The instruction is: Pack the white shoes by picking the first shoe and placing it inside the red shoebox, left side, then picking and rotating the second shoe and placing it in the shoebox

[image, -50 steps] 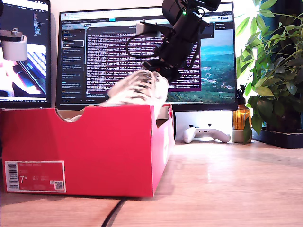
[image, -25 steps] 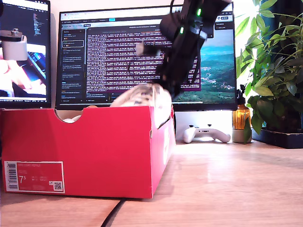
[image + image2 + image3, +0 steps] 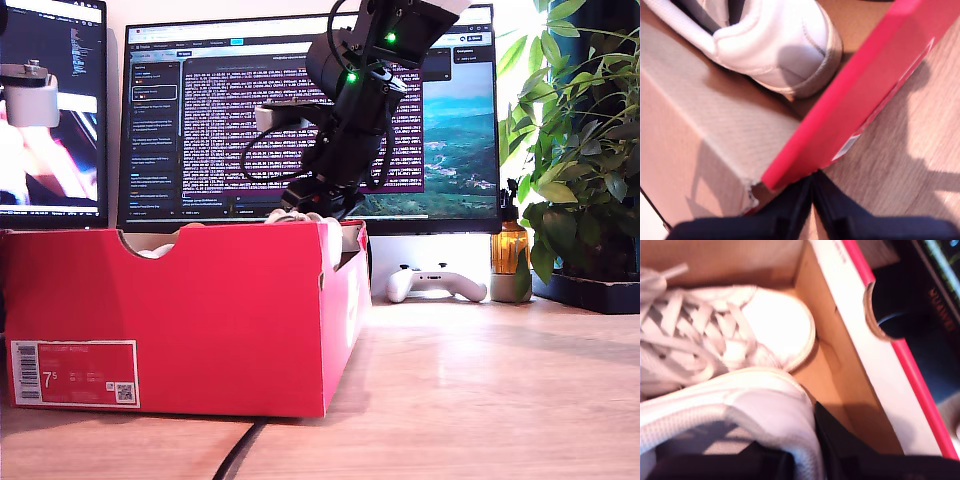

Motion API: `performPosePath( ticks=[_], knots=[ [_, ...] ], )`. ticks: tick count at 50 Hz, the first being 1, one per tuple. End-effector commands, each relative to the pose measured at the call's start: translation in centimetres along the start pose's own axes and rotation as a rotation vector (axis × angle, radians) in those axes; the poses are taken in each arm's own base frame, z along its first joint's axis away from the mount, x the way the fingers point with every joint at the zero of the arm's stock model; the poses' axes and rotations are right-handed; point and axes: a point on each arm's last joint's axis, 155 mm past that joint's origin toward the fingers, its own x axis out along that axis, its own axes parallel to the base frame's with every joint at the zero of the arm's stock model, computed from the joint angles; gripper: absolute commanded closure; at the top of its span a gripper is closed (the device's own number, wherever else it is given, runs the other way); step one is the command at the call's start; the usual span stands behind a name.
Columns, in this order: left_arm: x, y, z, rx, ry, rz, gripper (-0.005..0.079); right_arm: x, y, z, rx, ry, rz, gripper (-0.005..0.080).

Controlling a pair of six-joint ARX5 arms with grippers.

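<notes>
Reaching down over the red shoebox [image 3: 170, 320], the second arm hangs in front of the monitor [image 3: 210, 120] in the exterior view, its gripper low at the box's upper rim toward that view's right. In the second wrist view the second gripper [image 3: 805, 440] is closed on the heel collar of a white shoe [image 3: 740, 415], one dark finger [image 3: 840, 440] showing on the outside of the collar. This held shoe sits inside the box, just beside the other white shoe [image 3: 730, 335], whose laces and rounded toe point toward the brown end wall with the semicircular notch [image 3: 885, 310].

The first wrist view looks along the first gripper [image 3: 812, 200], whose dark jaws meet with nothing between them, close to a torn corner of the red shoebox [image 3: 850, 100]. Beyond them a white heel [image 3: 775, 45] with a greyish sole rests on the brown box floor. Where the first arm stands in the exterior view cannot be told.

On the wooden desk [image 3: 480, 380], toward the exterior view's right, lie a white game controller [image 3: 437, 283], an amber bottle [image 3: 509, 255] and a leafy plant [image 3: 580, 150].
</notes>
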Motion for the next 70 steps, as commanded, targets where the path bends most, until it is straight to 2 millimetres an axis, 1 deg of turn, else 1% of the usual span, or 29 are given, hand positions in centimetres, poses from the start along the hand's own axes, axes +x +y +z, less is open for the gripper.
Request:
performPosePath(
  ticks=[1,3,8,12,15,19,21,26,35,41,45,47,48,50,52,54,55,56,58,62,66,70],
  knots=[
    [0.2,0.0,0.2,-0.006,-0.014,0.002,0.0759,0.7,1.3,-0.5,-0.011,0.032,0.035,0.0678],
    [0.2,0.0,0.2,-0.006,-0.014,0.002,0.0759,0.6,1.7,-0.8,-0.014,0.047,0.044,0.0630],
    [0.2,0.0,0.2,-0.006,-0.014,0.002,0.0759,0.6,1.6,-1.0,-0.025,0.075,0.012,0.0512],
    [0.2,0.0,0.2,-0.006,-0.014,0.001,0.0759,0.6,1.8,-0.4,-0.003,0.064,-0.003,0.0437],
    [0.2,0.0,0.2,-0.006,-0.014,0.002,0.0759,0.5,1.9,0.3,0.009,0.051,-0.017,0.0406],
    [0.2,0.0,0.2,-0.006,-0.014,0.002,0.0759,0.3,2.3,0.9,-0.007,0.048,-0.030,0.0397],
    [0.2,0.0,0.2,-0.006,-0.014,0.002,0.0759,0.0,2.1,1.1,-0.013,0.056,-0.049,0.0395],
    [0.2,0.0,0.2,-0.006,-0.014,0.002,0.0759,-0.9,2.4,1.3,-0.034,0.089,-0.062,0.0395],
    [0.2,0.0,0.3,-0.006,-0.015,0.002,0.0759,-4.2,2.4,1.0,-0.041,0.192,-0.063,0.0395],
    [0.2,0.0,0.3,-0.006,-0.016,0.002,0.0759,-6.7,2.3,0.3,0.026,0.261,-0.063,0.0397],
    [0.2,0.0,0.3,-0.007,-0.019,0.002,0.0759,-8.1,2.3,-0.3,0.070,0.301,-0.059,0.0410],
    [0.2,-0.1,0.4,-0.006,-0.024,-0.004,0.0759,-8.7,2.4,-0.6,0.089,0.320,-0.056,0.0433],
    [0.2,-0.2,0.5,-0.006,-0.027,-0.008,0.0759,-9.0,2.5,-0.9,0.109,0.333,-0.053,0.0458],
    [0.2,-0.4,0.6,-0.006,-0.033,-0.016,0.0759,-9.5,2.4,-1.4,0.159,0.355,-0.054,0.0521],
    [0.2,-0.5,0.7,-0.006,-0.039,-0.024,0.0759,-10.0,2.5,-2.1,0.204,0.382,-0.054,0.0654],
    [0.2,-0.6,0.8,-0.006,-0.042,-0.028,0.0759,-10.1,2.5,-2.3,0.230,0.391,-0.056,0.0784],
    [0.2,-0.6,0.8,-0.006,-0.043,-0.029,0.0759,-10.1,2.4,-2.3,0.260,0.389,-0.061,0.0750],
    [0.2,-0.6,0.8,-0.006,-0.045,-0.030,0.0759,-10.2,2.4,-2.3,0.291,0.386,-0.062,0.0747],
    [0.2,-0.7,1.0,-0.006,-0.053,-0.036,0.0759,-10.3,2.3,-2.3,0.312,0.379,-0.057,0.0760],
    [0.2,-0.8,1.1,-0.004,-0.057,-0.040,0.0759,-10.3,1.9,-2.4,0.422,0.372,-0.067,0.0759],
    [0.2,-0.5,0.5,-0.033,-0.028,-0.024,0.0759,-10.4,1.3,-2.8,0.472,0.375,-0.081,0.0759],
    [0.0,-1.1,-0.5,-0.068,0.010,-0.042,0.0759,-10.7,0.4,-3.2,0.501,0.372,-0.094,0.0759]
  ],
)
